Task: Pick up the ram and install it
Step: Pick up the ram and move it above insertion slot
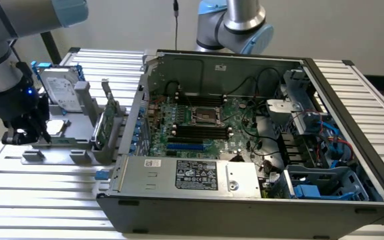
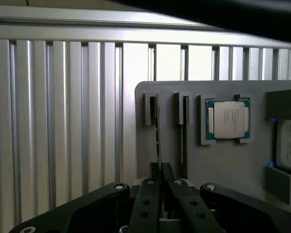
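Observation:
The ram [image 2: 158, 128] is a thin green stick seen edge-on, lifted just above the first slot of the grey holder [image 2: 223, 165]. My gripper [image 2: 160, 171] is shut on the ram's near end, its dark fingers [image 2: 148, 204] pressed together around it. A second thin stick [image 2: 185, 128] stands in the neighbouring slot. In the exterior view my gripper [image 1: 22, 136] hangs low over the holder [image 1: 62, 147] at the exterior view's left, beside the open computer case [image 1: 245, 150]. The motherboard [image 1: 202, 117] inside shows long black memory slots [image 1: 202, 131].
A CPU chip [image 2: 228, 119] lies in a recess of the holder. A silver hard drive [image 1: 62, 90] and a tall green expansion card [image 1: 106, 125] stand upright on it. The case's power supply [image 1: 192, 175] and blue drive cage [image 1: 325, 187] line its near side. A second arm [image 1: 235, 25] stands behind.

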Motion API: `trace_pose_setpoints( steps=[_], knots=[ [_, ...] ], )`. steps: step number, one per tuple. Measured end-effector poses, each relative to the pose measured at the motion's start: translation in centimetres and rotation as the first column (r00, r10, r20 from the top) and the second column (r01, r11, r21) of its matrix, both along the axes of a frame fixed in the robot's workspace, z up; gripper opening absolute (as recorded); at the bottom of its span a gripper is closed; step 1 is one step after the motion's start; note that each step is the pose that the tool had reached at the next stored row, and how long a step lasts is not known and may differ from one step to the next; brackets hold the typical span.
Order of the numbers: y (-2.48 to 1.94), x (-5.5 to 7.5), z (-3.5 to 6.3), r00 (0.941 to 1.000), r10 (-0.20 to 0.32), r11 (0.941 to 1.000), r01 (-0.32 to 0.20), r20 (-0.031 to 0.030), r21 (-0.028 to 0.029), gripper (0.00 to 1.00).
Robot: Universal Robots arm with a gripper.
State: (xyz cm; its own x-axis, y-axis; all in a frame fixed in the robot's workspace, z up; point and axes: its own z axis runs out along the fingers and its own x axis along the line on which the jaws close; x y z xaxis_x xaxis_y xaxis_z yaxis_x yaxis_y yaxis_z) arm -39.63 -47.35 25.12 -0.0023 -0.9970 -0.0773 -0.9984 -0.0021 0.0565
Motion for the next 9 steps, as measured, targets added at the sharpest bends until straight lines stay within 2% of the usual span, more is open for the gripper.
trace_pose_setpoints(
  steps=[9],
  knots=[
    [0.0, 1.1, 3.88, 1.0, 0.002, 1.0, -0.002, -0.0001, -0.0001, 0.14]
  ],
)
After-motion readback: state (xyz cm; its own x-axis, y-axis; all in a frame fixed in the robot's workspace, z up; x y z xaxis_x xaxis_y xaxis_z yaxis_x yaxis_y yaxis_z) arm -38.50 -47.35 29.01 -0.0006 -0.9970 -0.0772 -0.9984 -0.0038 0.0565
